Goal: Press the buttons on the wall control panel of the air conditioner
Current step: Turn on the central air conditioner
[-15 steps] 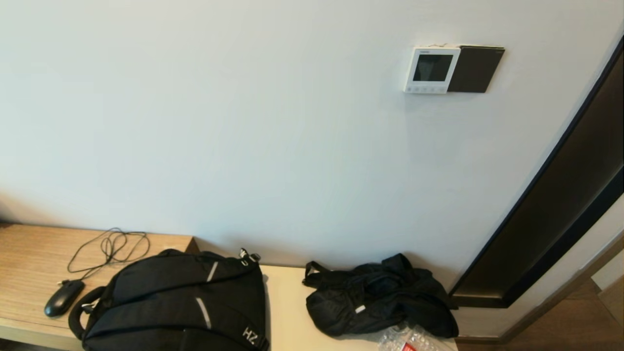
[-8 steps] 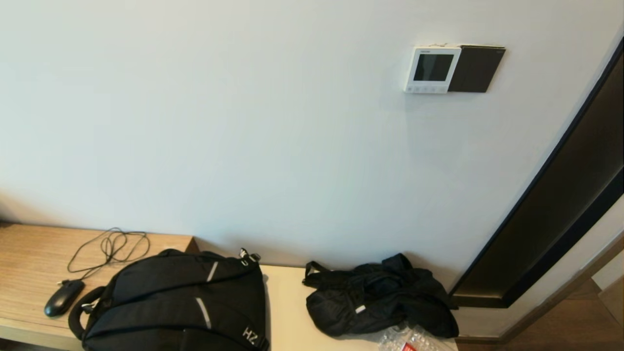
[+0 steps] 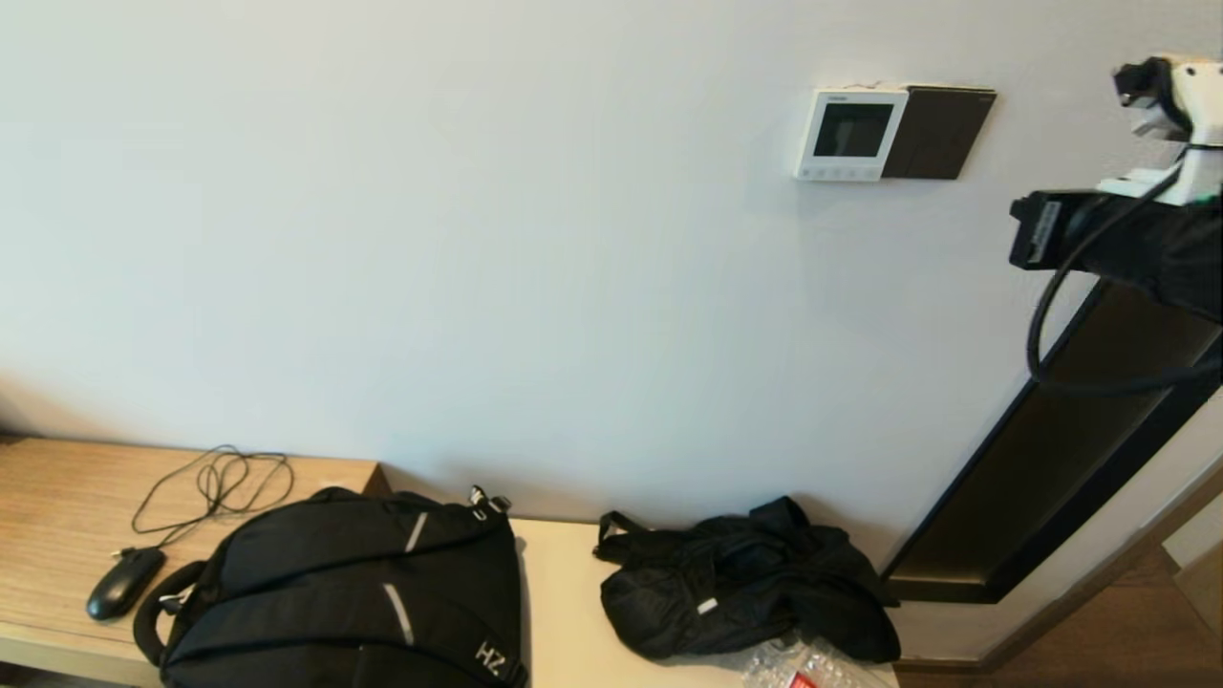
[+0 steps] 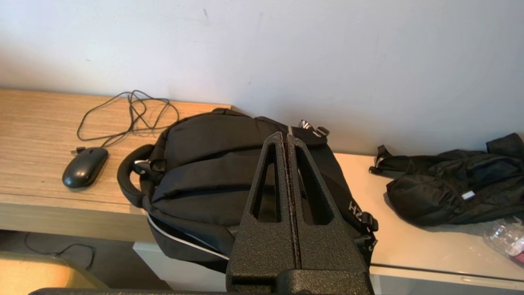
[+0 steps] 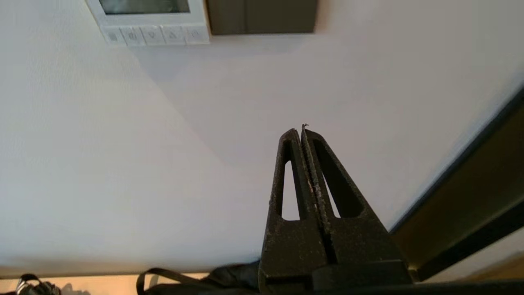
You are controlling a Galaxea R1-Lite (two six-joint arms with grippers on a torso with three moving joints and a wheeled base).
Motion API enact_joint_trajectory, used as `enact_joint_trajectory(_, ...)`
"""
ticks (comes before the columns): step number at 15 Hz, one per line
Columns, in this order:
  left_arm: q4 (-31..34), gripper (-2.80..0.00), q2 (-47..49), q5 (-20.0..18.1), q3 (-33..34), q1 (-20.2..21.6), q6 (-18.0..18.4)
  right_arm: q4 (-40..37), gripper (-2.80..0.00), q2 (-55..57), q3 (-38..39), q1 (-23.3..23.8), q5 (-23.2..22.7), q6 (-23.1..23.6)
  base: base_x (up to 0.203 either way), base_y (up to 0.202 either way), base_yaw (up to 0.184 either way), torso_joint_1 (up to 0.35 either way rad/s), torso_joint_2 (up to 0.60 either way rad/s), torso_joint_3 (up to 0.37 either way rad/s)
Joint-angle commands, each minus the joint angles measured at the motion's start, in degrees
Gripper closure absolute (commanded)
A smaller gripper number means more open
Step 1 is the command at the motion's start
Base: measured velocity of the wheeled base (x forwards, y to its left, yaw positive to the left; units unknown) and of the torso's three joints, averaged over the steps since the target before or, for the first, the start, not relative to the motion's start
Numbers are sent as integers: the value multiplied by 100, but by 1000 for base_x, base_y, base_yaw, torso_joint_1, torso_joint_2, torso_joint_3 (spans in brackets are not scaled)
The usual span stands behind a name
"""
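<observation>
- Left gripper [image 4: 285,137]: fingers pressed together, holding nothing. It hangs parked above the black backpack [image 4: 229,172] on the desk [image 4: 32,123], which carries a wired mouse [image 4: 84,166] at the backpack's 9 o'clock. A crumpled black bag [image 3: 740,583] lies at the backpack's 3 o'clock.
- Air conditioner's wall control panel [image 3: 850,134]: mounted high on the wall, with a plain black square plate [image 3: 936,132] touching its edge at 3 o'clock. The screen is dark in the head view.
- Buttons [image 5: 153,35]: a row of five along the panel's lower edge, below the screen. None is contacted.
- Right gripper [image 5: 302,130]: fingers closed flat against each other, forming one narrow tip, gripping nothing. In the right wrist view the tip points at bare wall, well apart from the button row, which sits at its 11 o'clock.
- Right arm [image 3: 1118,229]: raised at the head view's 3 o'clock edge, roughly level with the panel.
- Step in hand, as judged: approach phase; no press is made yet.
- Next move calls for: carrying the closed tip up toward the row, centring it on a single button, then advancing square to the wall. The buttons sit close together, so an off-centre tip could strike two.
</observation>
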State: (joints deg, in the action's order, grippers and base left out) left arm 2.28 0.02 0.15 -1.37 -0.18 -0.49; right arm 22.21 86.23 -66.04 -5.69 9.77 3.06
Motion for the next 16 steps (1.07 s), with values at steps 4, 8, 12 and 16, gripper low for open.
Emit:
enact_joint_trajectory(4, 1, 0, -2, 2, -4, 1, -4, -8, 0, 1315, -1161, -304, 307, 123, 0, 0, 0, 0, 0, 0)
enact_joint_trajectory(8, 1, 0, -2, 2, 5, 1, -2, -15, 0, 1693, -1641, -390, 462, 153, 0, 0, 0, 0, 0, 0)
enact_joint_trajectory(12, 1, 0, -2, 2, 2, 1, -4, -53, 0, 1923, -2072, -446, 575, 240, 0, 0, 0, 0, 0, 0)
enact_joint_trajectory(16, 1, 0, -2, 2, 3, 1, -1, -345, 0, 2104, -2584, -459, 613, 253, 0, 0, 0, 0, 0, 0)
